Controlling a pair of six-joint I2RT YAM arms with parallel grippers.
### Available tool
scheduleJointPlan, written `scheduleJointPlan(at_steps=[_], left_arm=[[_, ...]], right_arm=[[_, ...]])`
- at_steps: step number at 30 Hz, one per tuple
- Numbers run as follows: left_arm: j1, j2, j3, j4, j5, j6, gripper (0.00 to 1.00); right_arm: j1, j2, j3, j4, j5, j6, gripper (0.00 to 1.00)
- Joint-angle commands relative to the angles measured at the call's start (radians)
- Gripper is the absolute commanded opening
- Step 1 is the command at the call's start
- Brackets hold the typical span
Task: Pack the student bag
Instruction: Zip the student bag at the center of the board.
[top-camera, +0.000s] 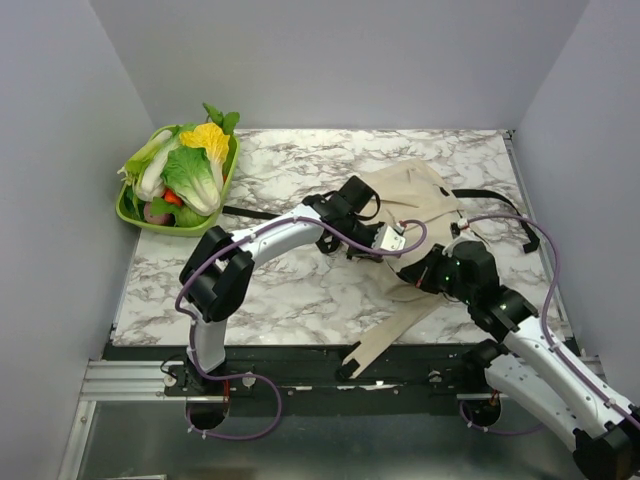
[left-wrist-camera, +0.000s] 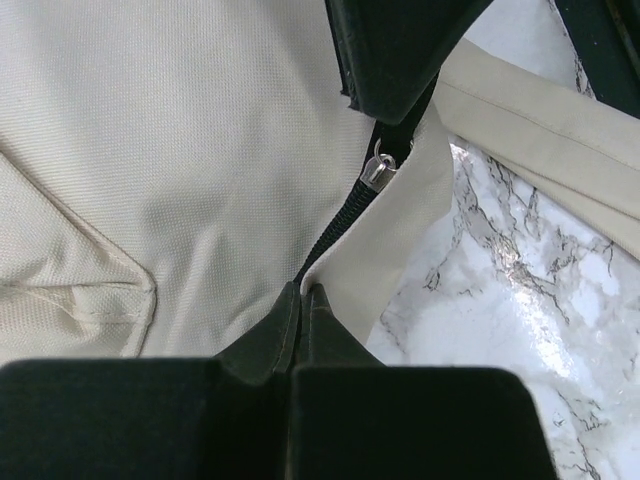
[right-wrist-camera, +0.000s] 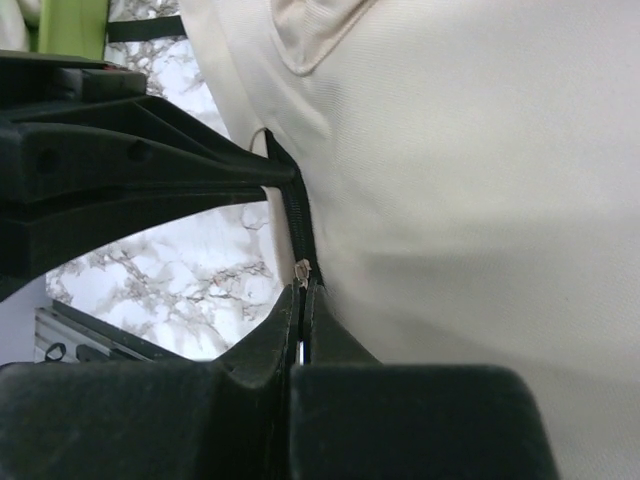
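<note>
The student bag (top-camera: 415, 195), a soft beige cloth backpack, lies crumpled at the right middle of the marble table (top-camera: 290, 290). My left gripper (top-camera: 408, 250) is shut on the bag's beige edge beside the black zipper (left-wrist-camera: 335, 235); its jaws (left-wrist-camera: 305, 292) pinch the cloth. A silver zipper slider (left-wrist-camera: 378, 170) sits just beyond them. My right gripper (top-camera: 425, 268) meets it from the near right. Its jaws (right-wrist-camera: 303, 292) are shut on the small metal zipper pull (right-wrist-camera: 303, 270). The bag's cloth (right-wrist-camera: 480, 200) fills the right half of the right wrist view.
A green basket (top-camera: 128, 212) full of toy vegetables stands at the far left corner. A black strap (top-camera: 490, 197) trails right of the bag. A long beige strap (top-camera: 385, 335) hangs over the table's near edge. Grey walls close in on three sides.
</note>
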Motion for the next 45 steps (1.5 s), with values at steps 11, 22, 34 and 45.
scheduleJointPlan(at_steps=[11,22,34,45], left_arm=[[0.104,-0.022,0.099,-0.262,-0.092,0.142,0.00],[0.227,-0.069,0.048,-0.290,-0.080,0.143,0.00],[0.077,-0.201,-0.016,-0.213,0.022,-0.002,0.43],[-0.058,-0.152,-0.018,-0.081,0.017,-0.070,0.45]], right_arm=[[0.004,-0.124,0.145,-0.368,0.234,-0.058,0.01],[0.004,-0.049,0.193,-0.276,0.189,-0.096,0.01],[0.004,0.156,0.245,-0.103,0.065,-0.128,0.01],[0.004,0.184,0.199,-0.087,0.111,-0.142,0.01]])
